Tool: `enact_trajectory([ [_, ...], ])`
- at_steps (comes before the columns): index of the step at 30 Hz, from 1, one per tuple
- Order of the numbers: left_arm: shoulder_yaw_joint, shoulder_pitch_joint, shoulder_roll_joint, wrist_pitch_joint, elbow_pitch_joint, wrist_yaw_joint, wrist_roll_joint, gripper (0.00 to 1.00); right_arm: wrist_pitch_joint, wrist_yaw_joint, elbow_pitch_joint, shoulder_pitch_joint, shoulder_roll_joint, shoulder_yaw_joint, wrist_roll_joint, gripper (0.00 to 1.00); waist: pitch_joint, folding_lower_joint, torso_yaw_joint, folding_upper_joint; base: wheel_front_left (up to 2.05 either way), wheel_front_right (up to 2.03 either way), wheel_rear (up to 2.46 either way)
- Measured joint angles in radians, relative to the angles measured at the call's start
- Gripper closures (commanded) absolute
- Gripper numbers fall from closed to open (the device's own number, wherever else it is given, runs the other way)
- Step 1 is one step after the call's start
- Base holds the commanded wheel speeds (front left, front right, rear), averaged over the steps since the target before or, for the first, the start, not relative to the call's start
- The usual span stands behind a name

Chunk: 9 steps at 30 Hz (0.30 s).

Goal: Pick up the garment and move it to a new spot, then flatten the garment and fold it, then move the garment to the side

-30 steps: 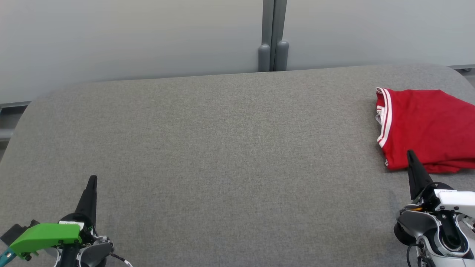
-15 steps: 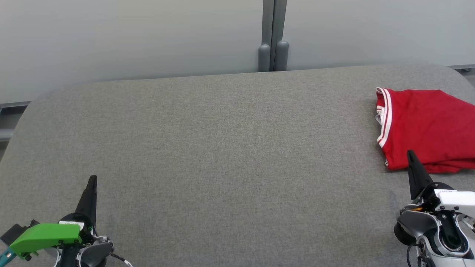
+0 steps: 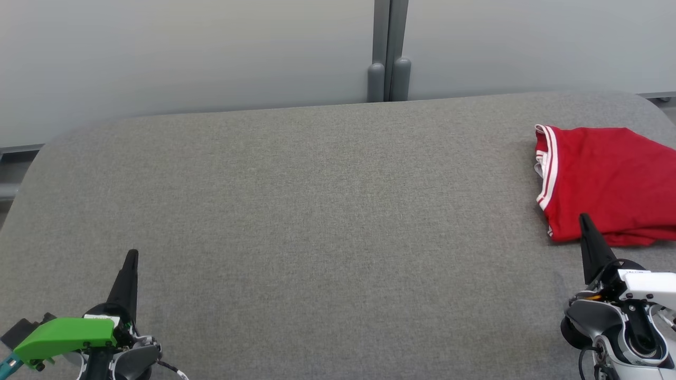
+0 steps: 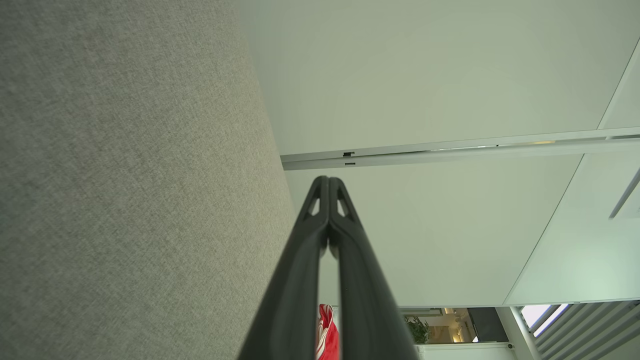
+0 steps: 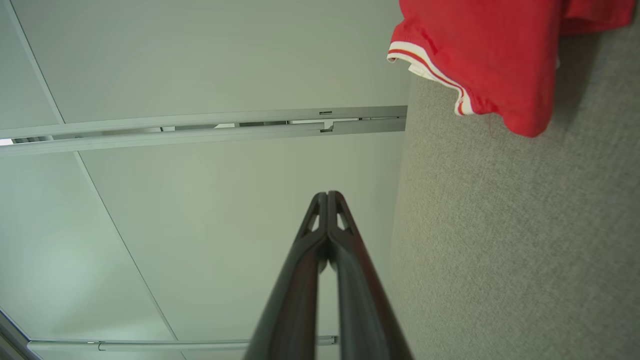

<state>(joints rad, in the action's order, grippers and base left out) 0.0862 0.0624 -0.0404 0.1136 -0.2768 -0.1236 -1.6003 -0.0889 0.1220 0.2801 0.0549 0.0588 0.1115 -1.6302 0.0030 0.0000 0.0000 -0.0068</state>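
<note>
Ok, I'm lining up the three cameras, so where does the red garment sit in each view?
Head view: the red garment lies at the right edge, just beyond the right gripper.
Left wrist view: a red sliver at the bottom, between the fingers of the left gripper.
Right wrist view: top right corner.
Shared landmark: the grey table.

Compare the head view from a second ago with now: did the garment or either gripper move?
Nothing visibly changed. The garment lies folded at the right end of the table, as before. The left gripper and right gripper are shut, holding nothing, at the same low left and low right spots.
</note>
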Motion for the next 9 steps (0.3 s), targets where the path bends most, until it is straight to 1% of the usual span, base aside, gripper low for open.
enact_trajectory([
  [9, 0.000, 0.000, 0.000, 0.000, 0.000, 0.000, 0.000, 1.00, 0.000, 0.000, 0.000, 0.000, -0.001, 0.000, 0.000, 1.00, 0.000, 0.0000, 0.000, 0.0000, 0.00, 0.00, 0.00],
])
